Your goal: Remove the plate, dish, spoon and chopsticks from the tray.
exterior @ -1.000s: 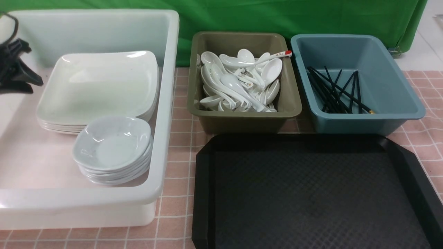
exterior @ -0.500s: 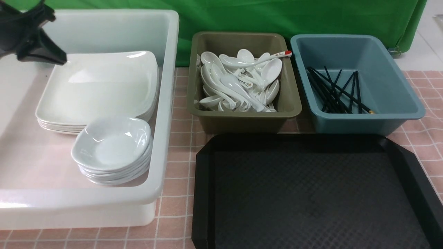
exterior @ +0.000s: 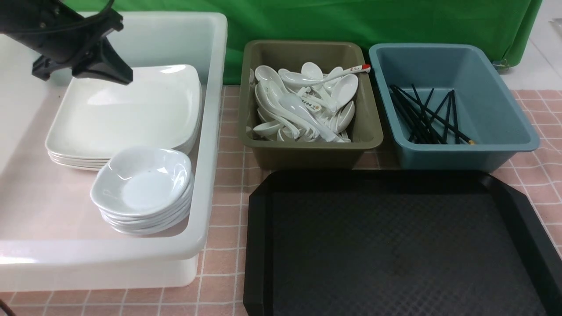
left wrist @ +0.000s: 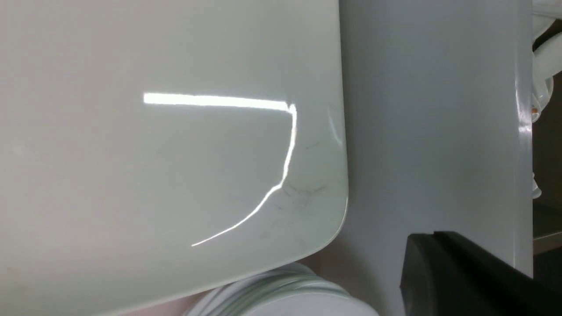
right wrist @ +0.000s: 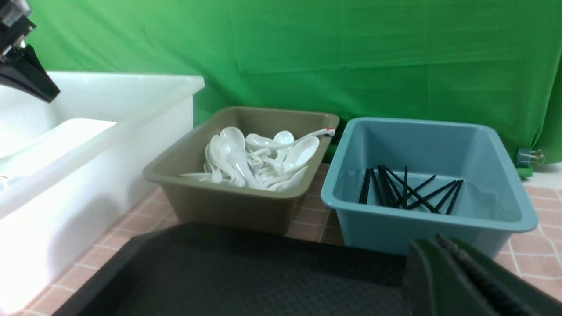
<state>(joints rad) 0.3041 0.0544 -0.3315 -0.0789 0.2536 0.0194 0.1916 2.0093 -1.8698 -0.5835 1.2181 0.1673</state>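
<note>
The black tray (exterior: 395,245) lies at the front right with nothing on it. The top plate (exterior: 131,109) of a stack sits in the white tub (exterior: 213,131), and the top dish (exterior: 140,180) of a second stack sits in front of it. White spoons (exterior: 303,105) are heaped in the olive bin (exterior: 307,153). Black chopsticks (exterior: 423,116) lie in the blue bin (exterior: 461,153). My left gripper (exterior: 126,79) hovers shut and empty over the plate's far left corner; its wrist view shows the plate (left wrist: 175,153) close below. My right gripper (right wrist: 434,241) is shut and empty above the tray (right wrist: 246,276).
The tub, the olive bin and the blue bin stand in a row behind and left of the tray on a pink checked cloth (exterior: 228,237). A green backdrop (exterior: 351,22) closes the far side. A red-tipped spoon (exterior: 351,70) rests on the spoon heap.
My left arm has swung from the tub's left edge rightwards, to above the plate stack, and its jaws have shut. Plates, dishes, spoons and chopsticks have not moved.
</note>
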